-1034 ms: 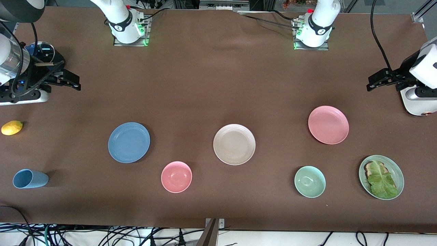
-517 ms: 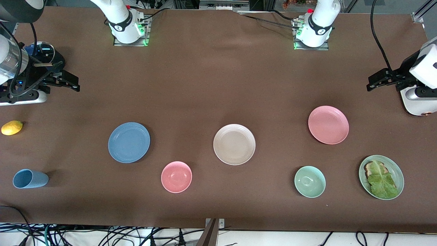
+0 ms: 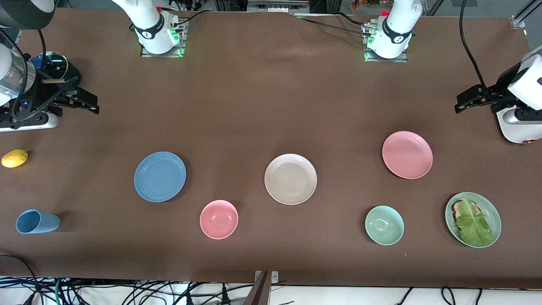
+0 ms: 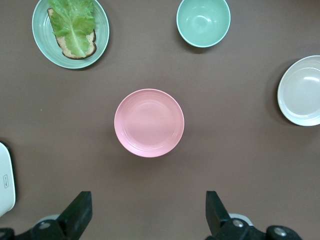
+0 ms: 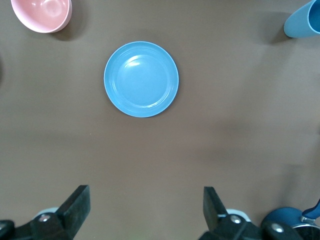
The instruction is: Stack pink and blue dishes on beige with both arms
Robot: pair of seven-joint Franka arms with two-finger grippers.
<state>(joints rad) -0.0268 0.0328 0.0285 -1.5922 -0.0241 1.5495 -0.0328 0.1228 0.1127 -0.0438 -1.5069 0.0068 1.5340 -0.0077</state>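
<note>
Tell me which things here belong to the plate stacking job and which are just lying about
Job: pink plate, blue plate, beige plate.
Lying about: pink bowl, green bowl, blue cup, lemon, green plate with lettuce and toast.

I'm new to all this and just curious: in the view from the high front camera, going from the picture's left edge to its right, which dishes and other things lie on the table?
Lemon → blue cup → blue plate → pink bowl → beige plate → pale green bowl → pink plate → green plate with bread and lettuce.
</note>
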